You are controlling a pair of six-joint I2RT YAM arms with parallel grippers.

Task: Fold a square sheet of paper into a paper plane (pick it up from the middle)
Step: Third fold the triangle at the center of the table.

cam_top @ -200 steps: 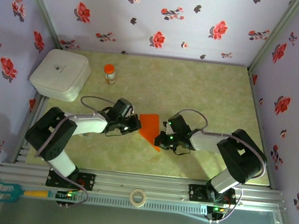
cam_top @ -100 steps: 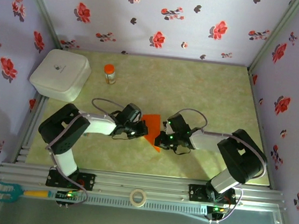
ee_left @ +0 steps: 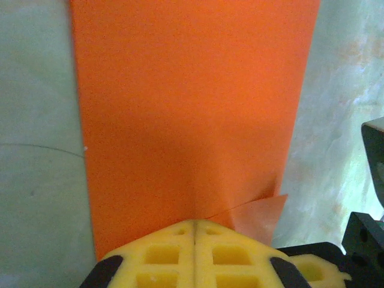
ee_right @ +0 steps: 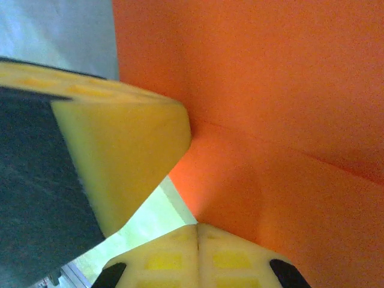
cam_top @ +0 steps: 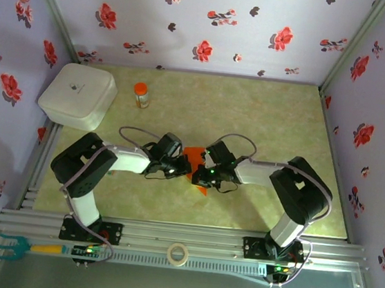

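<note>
At the green table's (cam_top: 272,118) centre, a thin, bright orange, partly folded paper sheet (cam_top: 193,154) lies under the left gripper (ee_left: 195,223) and right gripper (ee_right: 197,227), both clenched empty; pressing tips might drag the paper sheet, skewing its crease.

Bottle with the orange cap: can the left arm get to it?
Probably yes: the bottle stands in the open, with nothing between it and the left end effector. That end effector is shut at the paper, so it would need to open first.

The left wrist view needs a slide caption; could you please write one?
Shut left end effector at a creased edge of the orange paper.
</note>
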